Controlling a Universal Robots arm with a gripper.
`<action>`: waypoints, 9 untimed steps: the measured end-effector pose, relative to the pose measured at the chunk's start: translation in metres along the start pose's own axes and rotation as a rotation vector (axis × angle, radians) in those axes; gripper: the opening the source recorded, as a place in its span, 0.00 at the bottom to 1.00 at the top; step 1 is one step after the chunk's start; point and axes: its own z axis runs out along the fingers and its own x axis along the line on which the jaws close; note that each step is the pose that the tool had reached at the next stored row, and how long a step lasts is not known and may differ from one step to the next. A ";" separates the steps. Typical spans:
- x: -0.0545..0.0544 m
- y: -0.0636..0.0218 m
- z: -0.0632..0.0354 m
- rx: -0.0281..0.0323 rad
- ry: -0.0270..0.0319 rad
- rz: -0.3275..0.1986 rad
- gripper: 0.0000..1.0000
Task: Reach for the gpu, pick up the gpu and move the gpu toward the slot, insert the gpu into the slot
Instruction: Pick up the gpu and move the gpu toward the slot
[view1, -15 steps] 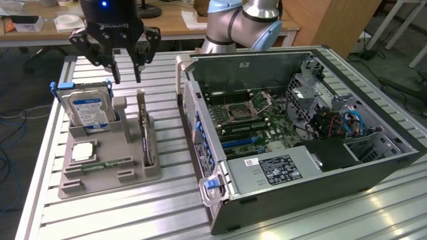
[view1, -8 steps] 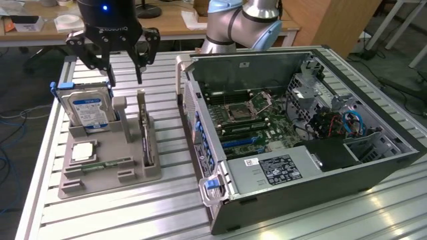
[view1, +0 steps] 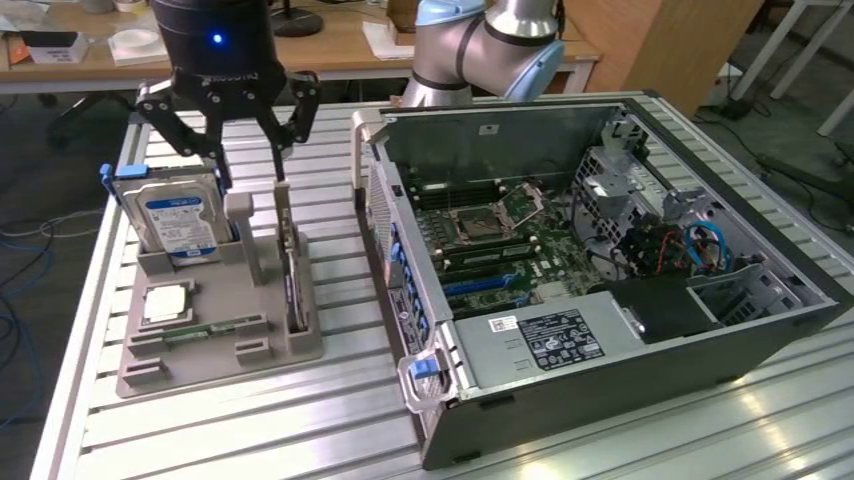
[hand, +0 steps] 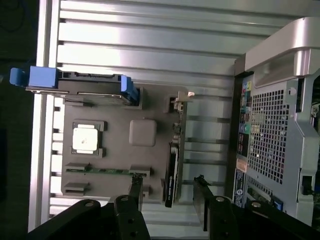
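The gpu (view1: 288, 262) stands on edge in a groove of the grey holder (view1: 220, 355) on the exterior view's left, its silver bracket end toward the back. Seen from the wrist, the gpu (hand: 172, 165) is a thin dark strip with the bracket at its far end. My gripper (view1: 251, 160) hangs open above the holder, a little over the card's back end. In the wrist view my gripper (hand: 168, 196) has one finger on each side of the card, clear of it. The slot (view1: 481, 284) is among the blue connectors on the motherboard inside the open computer case (view1: 747, 300).
The holder (hand: 115, 150) also carries a blue-labelled hard drive (view1: 180, 215) (hand: 80, 86) standing upright, a processor chip (view1: 167, 300) (hand: 85, 139) and a memory stick (view1: 207, 328) (hand: 105, 170). The case (hand: 280, 125) lies close beside the holder. Slatted aluminium table (view1: 200, 440) all around.
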 end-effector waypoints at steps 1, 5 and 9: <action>0.000 -0.0005 0.0017 0.0000 0.0001 -0.002 0.53; 0.000 -0.0011 0.0069 0.0004 -0.0059 -0.003 0.53; 0.000 -0.0019 0.0142 0.0005 -0.0083 0.007 0.53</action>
